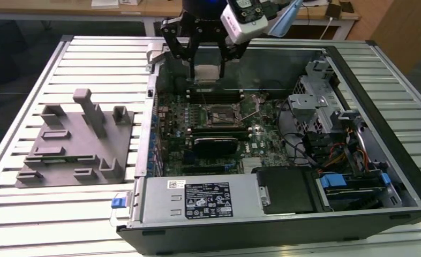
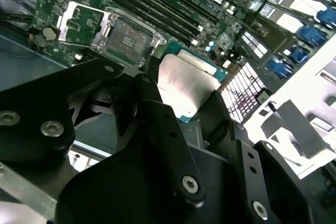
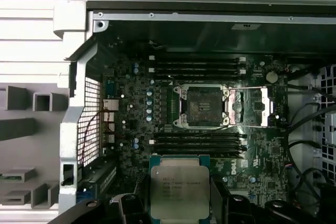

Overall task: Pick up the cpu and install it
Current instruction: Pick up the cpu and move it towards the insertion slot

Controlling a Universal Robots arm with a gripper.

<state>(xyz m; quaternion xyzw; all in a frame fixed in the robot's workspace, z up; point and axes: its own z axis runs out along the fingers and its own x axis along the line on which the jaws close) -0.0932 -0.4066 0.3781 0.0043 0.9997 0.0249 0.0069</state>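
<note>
The slatted metal table [image 1: 24,214] is carrying a black computer case [image 1: 268,238], lying open beside a matte grey moulded tray [image 1: 75,144]. Over the green motherboard [image 3: 131,103] the black gripper [image 1: 206,68] is clamping the flat, square, silvery cpu [image 3: 179,192] by its edges, near the open socket [image 3: 203,106]; dark gripper parts are hiding the chip's lower edge in the first wrist view

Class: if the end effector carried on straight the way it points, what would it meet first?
Probably the memory slots beside the open socket, touched by the held cpu; depth is unclear.
</note>
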